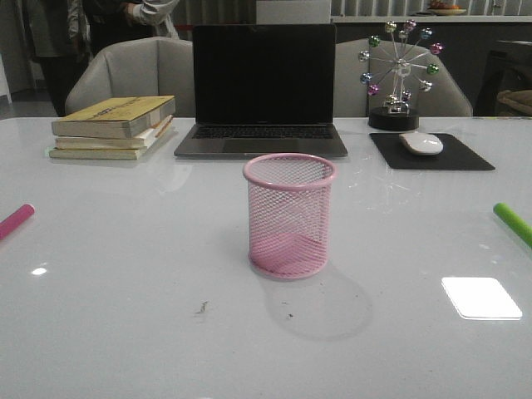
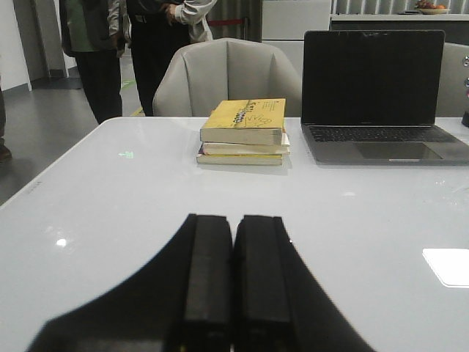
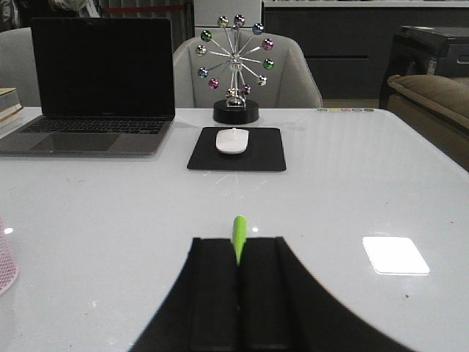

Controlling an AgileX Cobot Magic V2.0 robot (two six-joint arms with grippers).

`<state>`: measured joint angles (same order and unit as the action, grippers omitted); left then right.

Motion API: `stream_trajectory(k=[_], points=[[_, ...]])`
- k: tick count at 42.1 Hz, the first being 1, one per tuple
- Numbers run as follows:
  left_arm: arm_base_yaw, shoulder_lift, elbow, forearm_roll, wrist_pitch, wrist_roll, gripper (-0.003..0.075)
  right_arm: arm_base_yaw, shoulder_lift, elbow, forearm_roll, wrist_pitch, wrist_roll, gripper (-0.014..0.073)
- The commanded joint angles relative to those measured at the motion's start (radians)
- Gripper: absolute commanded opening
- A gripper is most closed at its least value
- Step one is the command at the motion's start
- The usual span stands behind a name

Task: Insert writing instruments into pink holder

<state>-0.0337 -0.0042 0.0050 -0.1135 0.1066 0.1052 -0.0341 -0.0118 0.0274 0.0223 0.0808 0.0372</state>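
1. The right gripper is keeping its jaws closed, with the lime green marker showing just ahead of the fingertips, in line with the seam. Whether the pads are actually pinching its near end or merely hovering over it, I cannot tell; they are lined up along the pen's length.
2. The left gripper is sitting with its jaws closed on the pink-red marker, and only bare table directly ahead.
3. The pink-red marker is held up at the left edge of the front view, out of sight in the left wrist view; that arm already has its pen.
4. The pink holder is standing upright and empty at the table's centre, well off to the inner side of both grippers, mouth open upward to receive pens dropped in vertically.
5. Farther beyond the right jaws, the mouse is resting on its black pad, with the ball ornament behind.
6. Beyond the left jaws, the stacked books and laptop are sitting clear of the working area.
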Motion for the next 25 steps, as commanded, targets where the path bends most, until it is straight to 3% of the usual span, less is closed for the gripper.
stream_trajectory(k=[1, 14, 17, 25], points=[[0.001, -0.018, 0.005, -0.005, -0.085, -0.003, 0.0092, -0.003, -0.018, -0.004, 0.002, -0.09, -0.009, 0.0058], [0.001, -0.018, -0.002, -0.005, -0.171, -0.003, 0.0092, -0.003, -0.018, -0.01, 0.002, -0.137, -0.009, 0.0058], [0.001, -0.018, -0.036, -0.005, -0.219, -0.003, 0.0092, -0.003, -0.018, -0.053, 0.002, -0.129, -0.009, 0.0058], [0.001, -0.008, -0.224, -0.005, -0.176, -0.003, 0.0092, -0.003, -0.008, -0.243, 0.002, -0.045, -0.009, 0.0058]])
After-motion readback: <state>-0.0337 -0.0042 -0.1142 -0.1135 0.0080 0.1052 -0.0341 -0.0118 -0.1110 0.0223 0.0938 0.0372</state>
